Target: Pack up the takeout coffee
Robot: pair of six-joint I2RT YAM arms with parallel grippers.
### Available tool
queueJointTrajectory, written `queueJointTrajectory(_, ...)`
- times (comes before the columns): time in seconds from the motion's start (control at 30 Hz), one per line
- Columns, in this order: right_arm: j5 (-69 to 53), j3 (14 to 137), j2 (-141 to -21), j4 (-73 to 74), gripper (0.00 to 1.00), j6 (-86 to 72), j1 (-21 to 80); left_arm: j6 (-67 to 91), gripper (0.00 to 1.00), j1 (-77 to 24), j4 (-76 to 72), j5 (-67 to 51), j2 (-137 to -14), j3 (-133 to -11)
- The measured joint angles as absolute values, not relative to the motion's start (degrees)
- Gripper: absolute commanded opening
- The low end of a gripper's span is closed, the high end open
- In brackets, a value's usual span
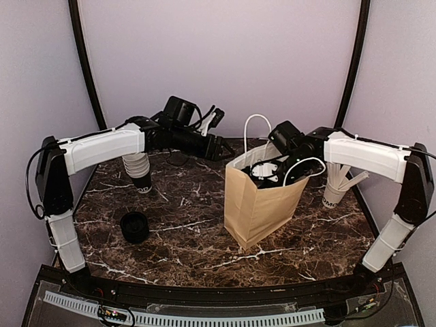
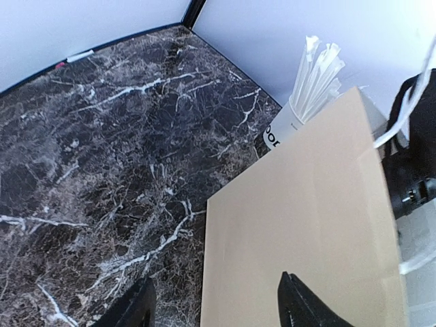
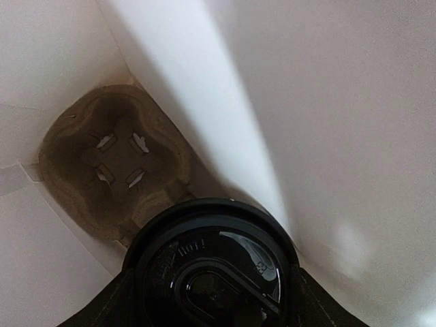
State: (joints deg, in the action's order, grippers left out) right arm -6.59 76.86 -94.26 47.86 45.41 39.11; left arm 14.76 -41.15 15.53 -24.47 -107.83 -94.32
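The takeout coffee [image 3: 214, 269] shows as a round black lid inside the brown paper bag [image 1: 255, 204]. It hangs above a brown pulp cup carrier [image 3: 112, 160] on the bag's floor. My right gripper [image 3: 214, 303] is shut on the cup, with a dark finger [image 3: 112, 303] pressed against each side of the lid. In the top view that gripper [image 1: 269, 170] reaches down into the bag's mouth, so the cup is hidden there. My left gripper [image 2: 214, 303] is open and empty. It hovers by the bag's upper left side [image 2: 300, 204], near the rim [image 1: 221, 146].
A stack of lidless cups [image 1: 138, 170] stands at the back left under my left arm. A black round piece [image 1: 135, 227] sits on the marble at the front left. A white cup of stirrers [image 1: 337, 187] stands right of the bag, close behind it [image 2: 310, 88].
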Motion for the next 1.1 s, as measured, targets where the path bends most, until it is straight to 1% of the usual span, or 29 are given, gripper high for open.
queueJointTrajectory(0.13, -4.23, 76.75, -94.30, 47.18, 0.34, 41.43, 40.03, 13.65, 0.64, -41.15, 17.96, -22.11, -104.16, -95.77)
queueJointTrajectory(0.33, -3.36, 73.82, -92.09, 45.74, 0.43, 43.07, 41.17, 12.78, 0.64, -41.15, 19.70, -22.11, -103.00, -96.40)
queueJointTrajectory(0.47, -2.46, 71.96, -90.65, 44.71, 0.41, 46.54, 41.65, 11.84, 0.64, -41.58, 20.67, -24.58, -103.00, -96.71)
queueJointTrajectory(0.6, -2.52, 76.14, -93.86, 46.72, 0.41, 44.82, 41.69, 9.76, 0.64, -43.99, 24.10, -25.28, -103.00, -99.53)
queueJointTrajectory(0.67, -2.52, 77.41, -94.72, 47.72, 0.43, 43.79, 41.69, 8.86, 0.64, -45.58, 25.04, -25.10, -102.91, -101.03)
queueJointTrajectory(0.8, -2.11, 77.80, -94.85, 48.53, 0.50, 42.87, 41.76, 7.53, 0.64, -47.66, 27.09, -24.56, -101.71, -101.25)
queueJointTrajectory(1.03, -1.37, 79.20, -94.83, 51.70, 0.65, 42.06, 41.98, 6.50, 0.64, -47.64, 28.03, -23.81, -100.73, -101.21)
queueJointTrajectory(1.07, -1.34, 79.55, -94.83, 52.73, 0.70, 41.87, 42.00, 6.46, 0.64, -47.62, 28.12, -23.68, -100.73, -101.21)
queueJointTrajectory(1.1, -1.37, 79.94, -94.83, 53.69, 0.77, 41.67, 42.02, 6.44, 0.64, -47.62, 28.16, -23.55, -100.73, -101.21)
